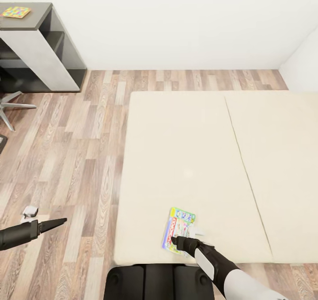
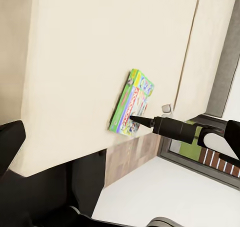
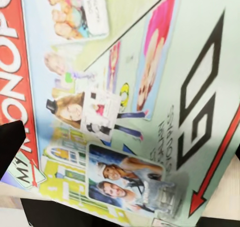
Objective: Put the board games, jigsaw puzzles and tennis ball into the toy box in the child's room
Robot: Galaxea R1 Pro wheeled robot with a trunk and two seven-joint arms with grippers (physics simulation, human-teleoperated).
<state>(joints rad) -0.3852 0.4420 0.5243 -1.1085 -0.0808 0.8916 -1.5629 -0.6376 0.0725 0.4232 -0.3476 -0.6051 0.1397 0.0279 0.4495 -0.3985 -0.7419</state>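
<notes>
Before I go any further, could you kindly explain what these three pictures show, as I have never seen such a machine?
This is a simulated wheeled robot with two arms ending in jaws. One picture looks down from its head; the other two come from cameras by each wrist. In the head view, the right gripper reaches onto the beige bed, at the near edge of a colourful board game. The right wrist camera sees that game's cover very close; whether it is gripped yet I cannot tell. The left gripper hangs over the wooden floor, holding nothing. A jigsaw puzzle lies on the dark table far off.

A bedroom in a home — beige bed (image 1: 198,159), wood-plank floor (image 1: 66,159), dark shelf-desk (image 1: 44,48).
</notes>
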